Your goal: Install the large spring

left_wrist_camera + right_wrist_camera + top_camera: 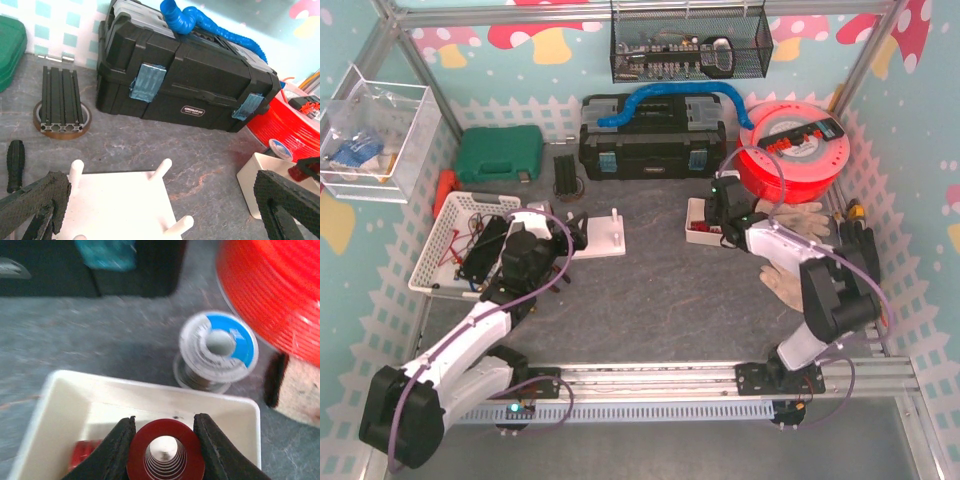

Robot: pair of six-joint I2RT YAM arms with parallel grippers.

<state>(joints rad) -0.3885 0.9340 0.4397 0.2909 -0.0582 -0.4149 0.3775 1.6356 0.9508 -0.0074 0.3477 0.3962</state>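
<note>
The large red spring (165, 451) stands end-on between my right gripper's (164, 447) two black fingers, which press its sides, just above the white parts tray (60, 405). A smaller red spring (85, 456) lies in that tray. In the top view the right gripper (724, 210) hangs over the tray (697, 225). The white peg base (603, 234) sits mid-table; the left wrist view shows its upright pegs (161, 168). My left gripper (572, 238) is open and empty just left of the base, its fingers (287, 200) spread wide.
A black toolbox (653, 135) with a blue hose stands at the back. A red filament spool (792, 148), a solder reel (217, 347), work gloves (792, 215), a green case (499, 153), a black extrusion (60, 100) and a white basket (460, 240) lie around.
</note>
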